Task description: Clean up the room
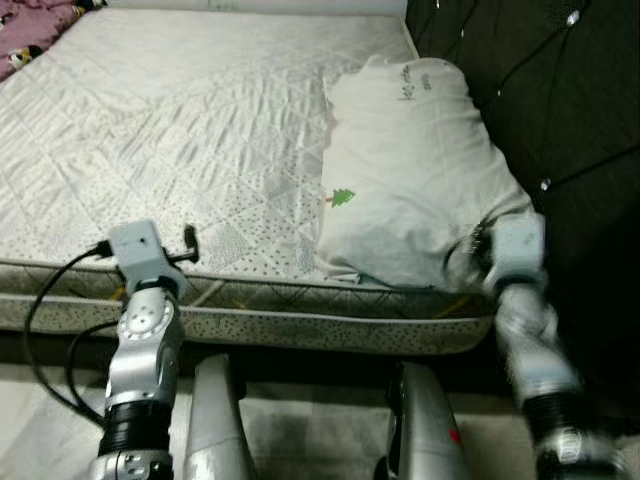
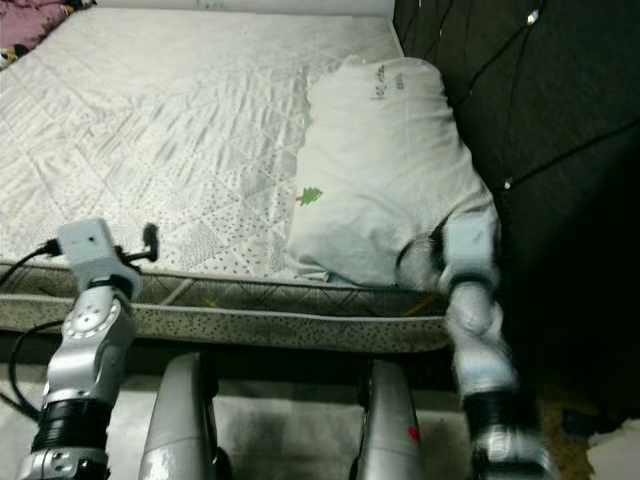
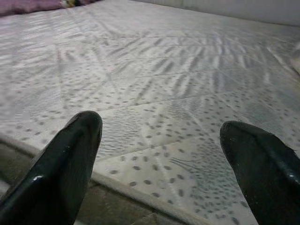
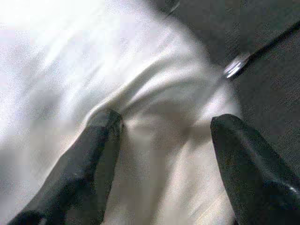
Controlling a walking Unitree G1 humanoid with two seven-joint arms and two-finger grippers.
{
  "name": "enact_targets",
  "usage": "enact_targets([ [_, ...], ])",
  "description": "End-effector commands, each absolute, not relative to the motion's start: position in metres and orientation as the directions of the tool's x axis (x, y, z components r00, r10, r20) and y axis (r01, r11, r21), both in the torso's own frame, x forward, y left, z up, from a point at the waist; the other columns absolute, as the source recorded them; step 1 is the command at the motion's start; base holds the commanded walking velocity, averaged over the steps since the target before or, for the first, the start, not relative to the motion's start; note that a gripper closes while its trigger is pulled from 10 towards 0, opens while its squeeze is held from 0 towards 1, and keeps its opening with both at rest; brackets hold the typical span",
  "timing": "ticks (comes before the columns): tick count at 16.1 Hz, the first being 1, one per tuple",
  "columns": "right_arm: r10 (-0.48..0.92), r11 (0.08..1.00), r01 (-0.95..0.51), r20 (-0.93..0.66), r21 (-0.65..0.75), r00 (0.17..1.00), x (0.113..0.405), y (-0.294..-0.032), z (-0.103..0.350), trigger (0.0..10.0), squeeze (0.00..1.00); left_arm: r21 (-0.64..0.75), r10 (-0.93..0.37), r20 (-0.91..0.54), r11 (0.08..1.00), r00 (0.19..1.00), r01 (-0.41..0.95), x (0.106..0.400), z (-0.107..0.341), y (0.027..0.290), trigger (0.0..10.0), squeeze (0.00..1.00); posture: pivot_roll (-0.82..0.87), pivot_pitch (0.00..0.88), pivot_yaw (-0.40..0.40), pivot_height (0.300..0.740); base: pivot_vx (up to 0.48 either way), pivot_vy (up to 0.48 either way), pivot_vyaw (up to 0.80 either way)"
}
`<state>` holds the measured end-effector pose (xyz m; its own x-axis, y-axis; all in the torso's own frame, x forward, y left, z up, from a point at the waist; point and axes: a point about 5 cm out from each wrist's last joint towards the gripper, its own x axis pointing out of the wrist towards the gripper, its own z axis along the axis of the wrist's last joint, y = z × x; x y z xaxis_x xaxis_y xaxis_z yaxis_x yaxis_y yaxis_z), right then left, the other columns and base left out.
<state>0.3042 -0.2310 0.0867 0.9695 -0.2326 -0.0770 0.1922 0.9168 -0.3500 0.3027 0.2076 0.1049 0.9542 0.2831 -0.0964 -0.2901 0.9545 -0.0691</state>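
A bare mattress [image 1: 180,130] carries a white pillow [image 1: 410,170] on its right side. The right gripper [image 4: 164,140] is wide open around the pillow's near corner. The left gripper [image 3: 159,145] hangs open over the near left edge, holding nothing.

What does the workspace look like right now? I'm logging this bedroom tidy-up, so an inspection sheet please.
Surface: bare quilted mattress, dotted pattern near its front edge.
Job's things: white pillow with a small green tree print, lying at the mattress's right end against the dark headboard.
Clutter: pink fabric at the far left corner.
Grippers: left gripper open, over the mattress's front edge, touching nothing; right gripper open, fingers either side of a fold at the pillow's near corner.
Cables: black cable looping from the left arm.
Surroundings: pale floor in front of the bed.
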Motion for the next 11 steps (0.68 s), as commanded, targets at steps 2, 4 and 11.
enact_targets([
  [2, -0.266, 0.910, 0.209, -0.116, -0.359, 0.957, 0.296, -0.239, 0.082, 10.0, 1.00, -0.048, 0.343, -0.071, 0.937, 0.936, -0.347, 0.299, 0.111, 0.219, 10.0, 0.00, 0.05, 0.000, -0.035, 0.518, 0.000, 0.000, 0.00],
  [4, -0.279, 0.902, 0.238, -0.065, -0.361, 0.958, 0.303, -0.239, 0.096, 10.0, 1.00, -0.030, 0.365, -0.022, 0.930, 0.931, -0.365, 0.297, 0.119, 0.220, 10.0, 0.00, 0.05, 0.000, -0.031, 0.518, 0.000, 0.000, 0.00],
  [11, -0.037, 0.996, 0.048, 0.156, -0.069, 0.987, 0.346, -0.161, 0.163, 10.0, 1.00, -0.044, 0.359, 0.071, 0.933, 0.931, -0.357, 0.292, 0.136, 0.206, 10.0, 0.00, 0.08, 0.000, -0.051, 0.518, 0.000, 0.000, 0.00],
])
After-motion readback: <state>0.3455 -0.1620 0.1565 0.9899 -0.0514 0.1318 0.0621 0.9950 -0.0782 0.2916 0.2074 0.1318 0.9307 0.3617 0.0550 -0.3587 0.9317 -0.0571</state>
